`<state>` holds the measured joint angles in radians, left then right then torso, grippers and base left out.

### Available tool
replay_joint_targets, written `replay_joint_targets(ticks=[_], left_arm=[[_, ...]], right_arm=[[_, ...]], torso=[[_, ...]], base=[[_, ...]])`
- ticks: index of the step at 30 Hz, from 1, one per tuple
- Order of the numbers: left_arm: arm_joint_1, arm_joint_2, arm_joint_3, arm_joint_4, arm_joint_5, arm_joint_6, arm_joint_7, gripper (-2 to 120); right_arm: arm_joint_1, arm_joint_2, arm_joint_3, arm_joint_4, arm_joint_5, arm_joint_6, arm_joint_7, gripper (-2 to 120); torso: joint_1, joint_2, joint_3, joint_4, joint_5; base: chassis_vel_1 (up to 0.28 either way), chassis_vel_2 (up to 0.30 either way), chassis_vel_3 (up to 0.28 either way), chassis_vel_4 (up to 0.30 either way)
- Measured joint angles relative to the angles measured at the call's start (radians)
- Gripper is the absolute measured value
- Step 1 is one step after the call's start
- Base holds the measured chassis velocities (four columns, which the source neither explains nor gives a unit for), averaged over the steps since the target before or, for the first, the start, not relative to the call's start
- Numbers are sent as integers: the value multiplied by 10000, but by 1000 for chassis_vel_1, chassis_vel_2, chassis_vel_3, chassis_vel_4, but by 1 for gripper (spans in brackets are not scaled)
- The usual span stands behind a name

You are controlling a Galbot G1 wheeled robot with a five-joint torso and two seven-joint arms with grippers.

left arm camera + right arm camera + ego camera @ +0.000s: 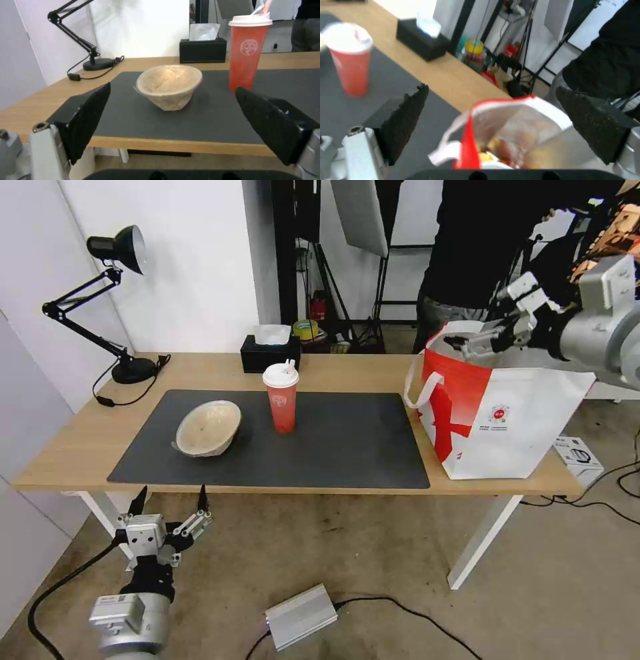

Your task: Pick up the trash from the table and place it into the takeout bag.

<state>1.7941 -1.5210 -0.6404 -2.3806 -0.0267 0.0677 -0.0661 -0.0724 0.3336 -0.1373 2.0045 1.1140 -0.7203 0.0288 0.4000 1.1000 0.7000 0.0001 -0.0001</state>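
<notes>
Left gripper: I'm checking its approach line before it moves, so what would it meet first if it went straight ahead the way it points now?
Probably the beige shallow pulp bowl on the dark grey mat, centred ahead of the open left gripper; depth is uncertain.

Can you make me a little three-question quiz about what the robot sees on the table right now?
1. True or false: the red drink cup stands upright on the dark grey mat.
2. Which is nearest the desk lamp? A) takeout bag B) beige pulp bowl C) red drink cup
3. Fill in: the right gripper is above the mouth of the ____, jaws open.

Key
1. True.
2. B. The bowl lies tipped on the mat at the lamp's end.
3. Takeout bag. The left gripper waits in front of the bowl, jaws open too.
</notes>
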Motion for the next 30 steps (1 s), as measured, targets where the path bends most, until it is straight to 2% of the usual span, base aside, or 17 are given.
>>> replay_joint_targets(ticks=[5,12,19,22,23,26,30], left_arm=[[-5,-45,-26,0,4,4,1,100],[-33,-119,-32,37,28,8,1,100],[-42,-190,-51,71,35,9,1,100],[-73,-216,-68,130,39,9,1,100],[-73,-216,-68,130,39,9,1,100],[-65,-236,-100,187,43,5,0,100],[-38,-278,-168,190,48,-21,-2,100]], right_arm=[[-196,157,473,432,758,347,860,100],[-298,368,777,1776,2133,917,1928,100],[-765,430,1174,2584,2557,1220,2793,100],[-1908,444,2165,2709,2161,1431,3102,100],[-1908,444,2165,2709,2161,1431,3102,100],[-3545,446,3300,2750,998,1845,3137,100],[-4941,665,4027,2810,-509,2508,3235,100]], torso=[[0,0,0,-1,0],[0,0,0,-1,-1],[0,0,0,0,-1],[-1,1,0,-1,1],[-1,1,0,-1,1],[0,1,0,-3,1],[0,1,-1,-3,0]], base=[[0,0,0,0],[0,0,0,0],[0,0,0,0],[0,0,0,0],[0,0,0,0],[0,0,0,0],[0,0,0,0]])
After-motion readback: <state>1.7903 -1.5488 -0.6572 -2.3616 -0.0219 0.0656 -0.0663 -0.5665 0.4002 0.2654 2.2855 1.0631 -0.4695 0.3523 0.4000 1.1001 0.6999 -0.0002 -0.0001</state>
